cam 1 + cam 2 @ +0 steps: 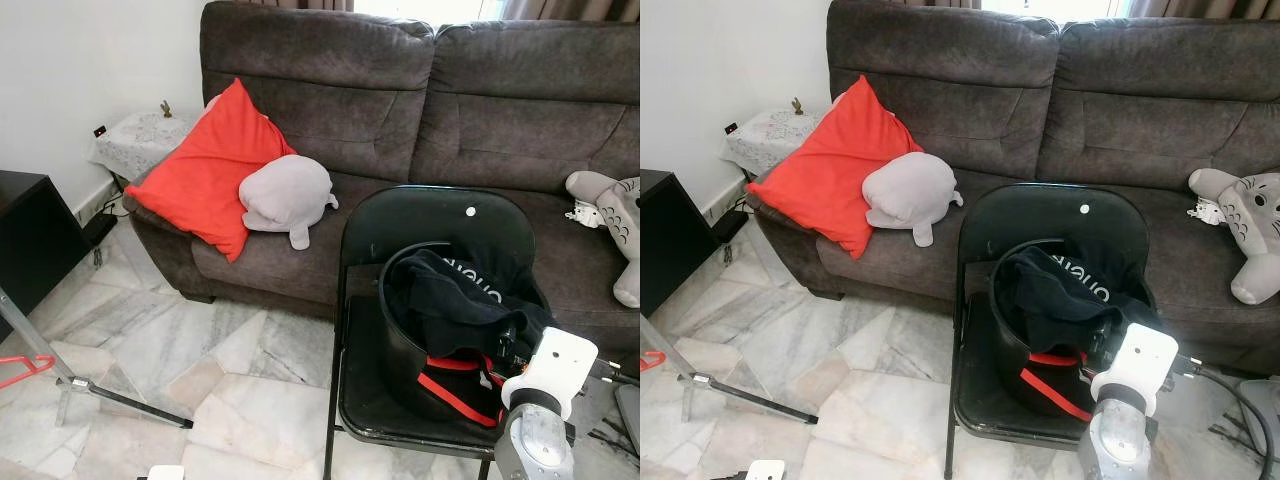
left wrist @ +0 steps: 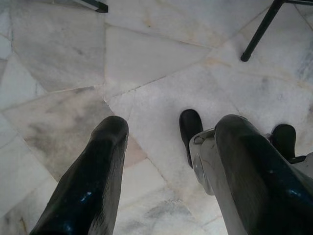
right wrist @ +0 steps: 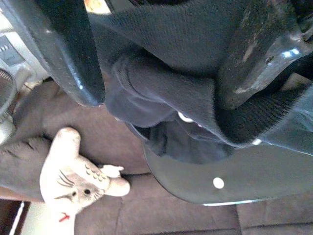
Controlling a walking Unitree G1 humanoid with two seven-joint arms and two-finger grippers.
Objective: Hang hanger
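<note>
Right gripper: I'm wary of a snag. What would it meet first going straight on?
Most likely the dark garment in the bucket: the right gripper has its fingers spread over the cloth, very close.

Red cushion (image 1: 210, 170), grey plush (image 1: 285, 195), dark-brown sofa (image 1: 400, 90).
</note>
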